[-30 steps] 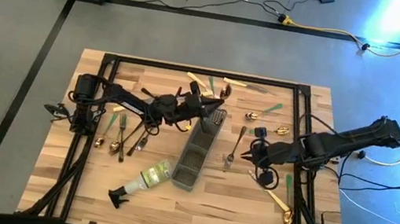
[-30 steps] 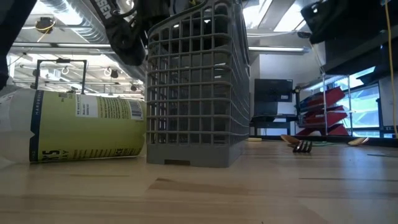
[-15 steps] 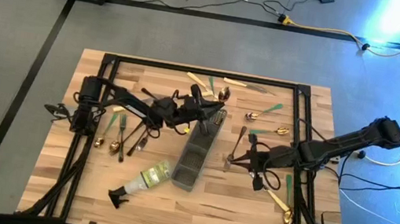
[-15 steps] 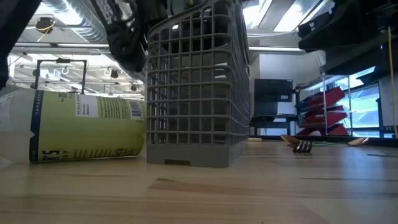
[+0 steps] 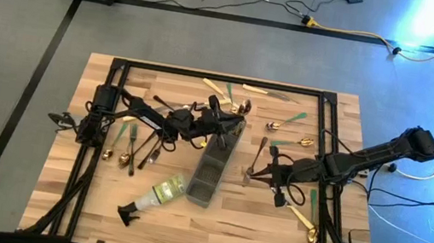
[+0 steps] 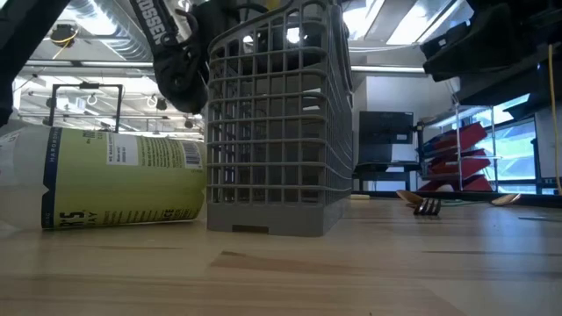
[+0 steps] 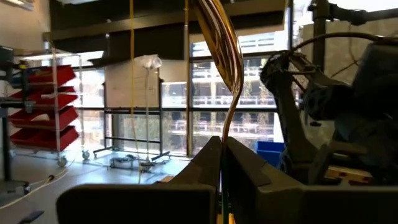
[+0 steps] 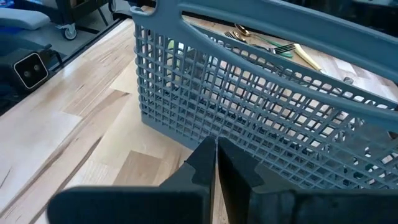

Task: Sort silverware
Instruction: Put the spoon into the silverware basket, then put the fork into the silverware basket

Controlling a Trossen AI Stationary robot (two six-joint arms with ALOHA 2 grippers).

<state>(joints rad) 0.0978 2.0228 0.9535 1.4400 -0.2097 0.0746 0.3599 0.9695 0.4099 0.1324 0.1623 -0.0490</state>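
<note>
My left gripper reaches from the table's left to the far end of the grey mesh caddy and is shut on a gold utensil, which also shows in the left wrist view. My right gripper hovers low at the caddy's right side. It is shut on nothing, and its fingertips face the caddy's wall. Loose silverware lies flat on the table: forks at the left, a fork beside my right gripper, and pieces at the far edge. My left gripper pinches the gold utensil's slim handle between its two fingers. The fingers slant upward from the table's left. The utensil stands up past the fingertips, curving to its broad end, lifted clear of the table and the caddy.
A spray bottle lies on its side at the caddy's near left and shows large in the low view. A gold spoon lies near the right front. A black frame runs around the table. Cables trail off the right edge.
My right gripper has sunk toward the table, tipped its fingers downward and come closer to the caddy's right side, then kept still. My left gripper has sunk a little with the gold utensil over the caddy's far end.
</note>
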